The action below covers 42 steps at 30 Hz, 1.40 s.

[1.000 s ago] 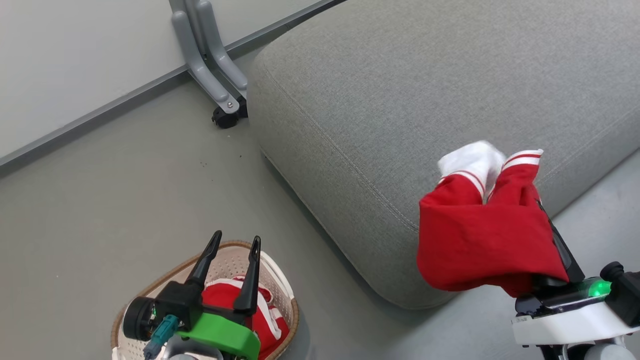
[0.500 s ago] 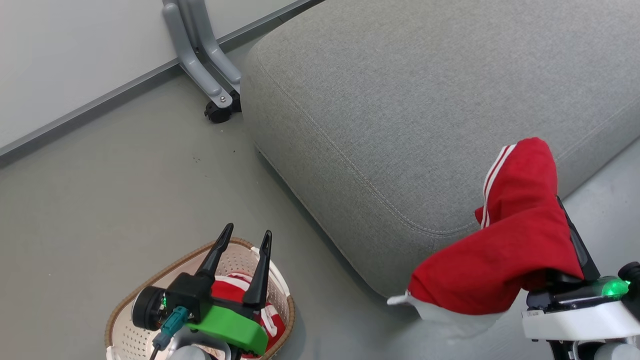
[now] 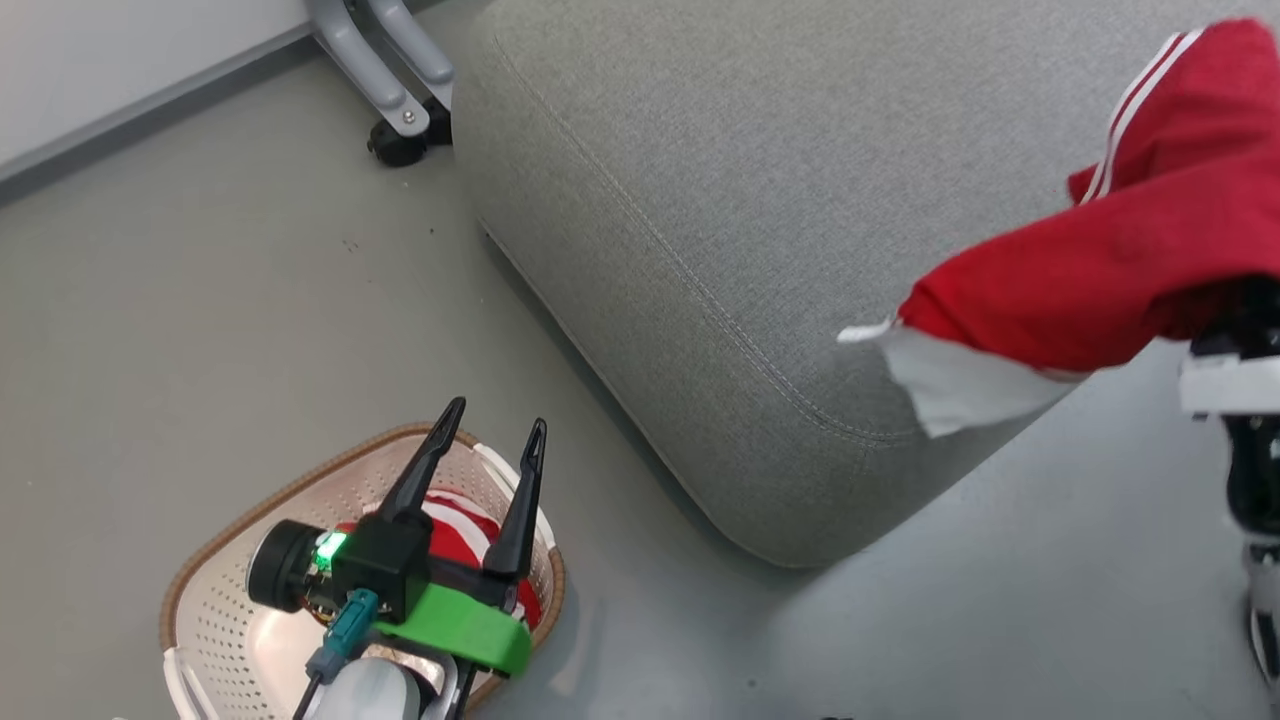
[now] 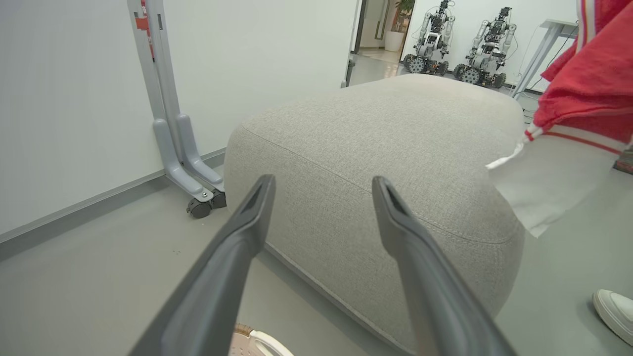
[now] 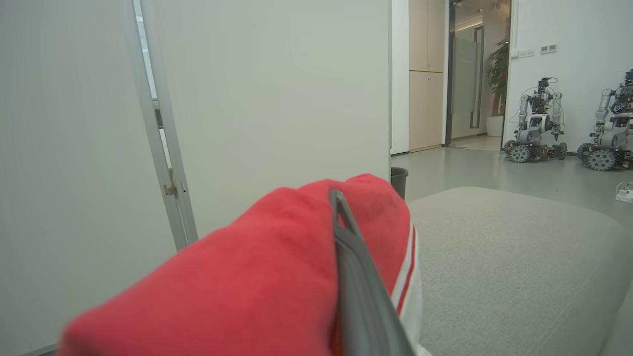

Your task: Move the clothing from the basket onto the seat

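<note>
Red striped garment (image 3: 1100,290) is off the floor at upper right of the head view, over the near right edge of the grey seat (image 3: 700,200). Long axis runs lower left to upper right: white hem end points lower left, stripe trim sits at the upper right.

Right gripper (image 5: 337,198): fingers pressed together, pinching the garment, with cloth draped over them.

Left gripper (image 3: 496,417): fingers spread, empty, above the basket (image 3: 250,500) at lower left. Second red garment (image 3: 465,535), white-striped, lies inside it.

Versus 1 s ago: the head camera has shifted, so the whole scene sits differently. The white hem was flipped up on top, then hung at the seat's front corner; now it's higher and further right. The left gripper's opening is unchanged.

Red tag on the grey partition post (image 4: 143,22): too small to read.
</note>
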{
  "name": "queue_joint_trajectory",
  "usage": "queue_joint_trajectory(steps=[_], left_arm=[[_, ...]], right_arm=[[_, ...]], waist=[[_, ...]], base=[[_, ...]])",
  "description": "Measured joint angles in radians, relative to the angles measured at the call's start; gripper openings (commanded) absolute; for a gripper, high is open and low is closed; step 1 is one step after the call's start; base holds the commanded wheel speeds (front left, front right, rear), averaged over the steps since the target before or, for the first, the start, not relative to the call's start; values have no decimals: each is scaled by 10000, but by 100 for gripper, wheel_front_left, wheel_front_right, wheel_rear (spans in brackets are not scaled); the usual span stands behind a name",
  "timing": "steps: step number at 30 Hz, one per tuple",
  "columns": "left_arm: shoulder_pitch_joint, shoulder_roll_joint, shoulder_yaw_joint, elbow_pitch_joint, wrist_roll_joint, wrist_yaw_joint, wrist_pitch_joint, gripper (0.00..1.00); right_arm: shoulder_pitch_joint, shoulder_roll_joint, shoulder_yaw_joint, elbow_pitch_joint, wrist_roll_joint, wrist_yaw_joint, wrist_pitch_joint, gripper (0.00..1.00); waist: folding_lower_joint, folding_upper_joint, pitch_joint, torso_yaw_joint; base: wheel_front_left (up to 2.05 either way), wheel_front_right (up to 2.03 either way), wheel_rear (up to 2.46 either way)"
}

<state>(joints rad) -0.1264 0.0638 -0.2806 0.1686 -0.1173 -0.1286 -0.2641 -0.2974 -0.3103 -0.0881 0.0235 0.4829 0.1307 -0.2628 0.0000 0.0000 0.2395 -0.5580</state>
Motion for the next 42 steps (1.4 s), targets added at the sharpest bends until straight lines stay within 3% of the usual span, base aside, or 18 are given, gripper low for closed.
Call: queue_joint_trajectory(steps=[9, 16, 30, 42], left_arm=[[-1111, 155, -700, -259, 244, -4, -2, 100], [-1704, 426, -880, -407, 439, -2, -2, 100], [-2176, 579, -999, -617, 692, -4, -2, 100], [-2290, 780, -915, -644, 836, 21, -2, 100]], right_arm=[[-3393, -1708, -428, 2276, 905, 0, 0, 0], [-5044, -2197, -245, 3478, 1260, 0, 0, 0], [-6519, -2592, 880, 5856, 1083, 0, 2, 0], [-7024, -2389, 1281, 7494, 1045, 2, 0, 0]], waist=[[1, 0, 1288, 84], [1, 0, 2233, 381], [2, 0, 3491, 1329], [1, 0, 4375, 1865]], base=[[0, 0, 0], [0, 0, 0], [0, 0, 0], [0, 0, 0]])
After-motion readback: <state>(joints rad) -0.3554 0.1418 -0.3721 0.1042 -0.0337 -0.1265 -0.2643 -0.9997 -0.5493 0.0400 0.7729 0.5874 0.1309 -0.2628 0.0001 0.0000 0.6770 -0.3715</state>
